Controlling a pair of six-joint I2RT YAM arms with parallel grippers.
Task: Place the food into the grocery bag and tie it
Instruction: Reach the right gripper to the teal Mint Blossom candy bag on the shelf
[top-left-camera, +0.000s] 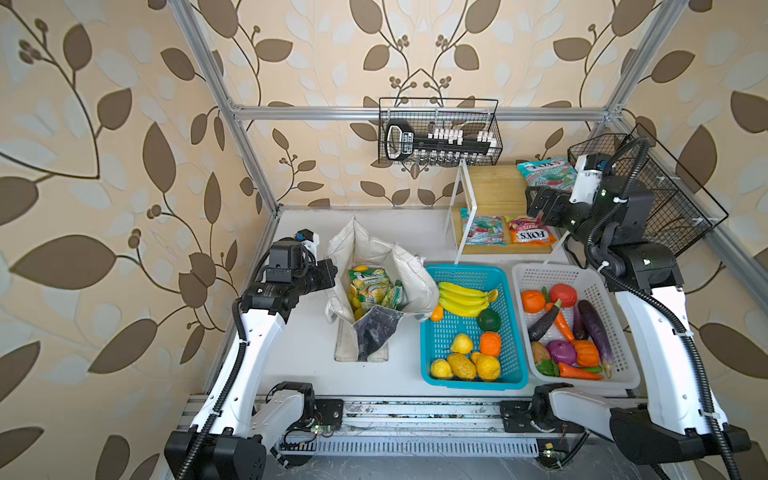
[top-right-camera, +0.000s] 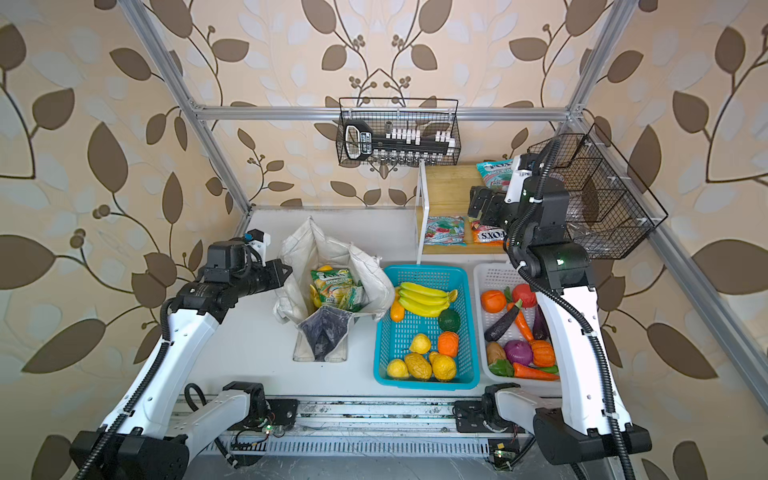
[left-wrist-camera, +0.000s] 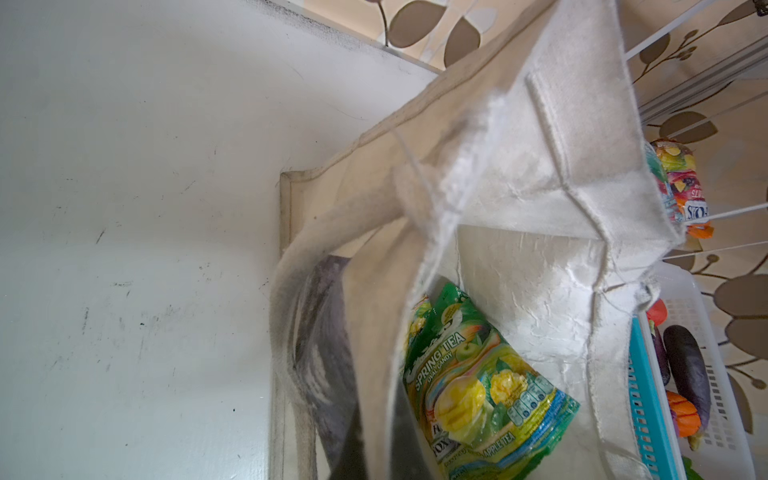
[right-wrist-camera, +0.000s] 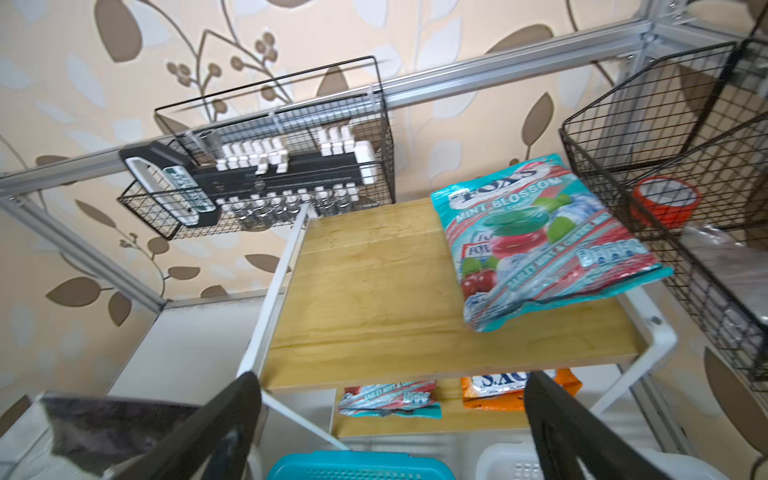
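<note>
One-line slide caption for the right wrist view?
Open right gripper faces a wooden shelf carrying a light blue mint packet.

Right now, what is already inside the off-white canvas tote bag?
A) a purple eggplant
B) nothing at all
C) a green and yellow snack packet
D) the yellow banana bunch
C: the green and yellow snack packet lies inside the off-white canvas tote bag, while the yellow banana bunch is in the blue plastic basket.

Green pkt (left-wrist-camera: 478, 386): "SPRING TEA". Blue pkt (right-wrist-camera: 540, 245): "FOX'S MINT BLOSSOM". Orange pkt (top-left-camera: 530, 236): "FOX'S".
</note>
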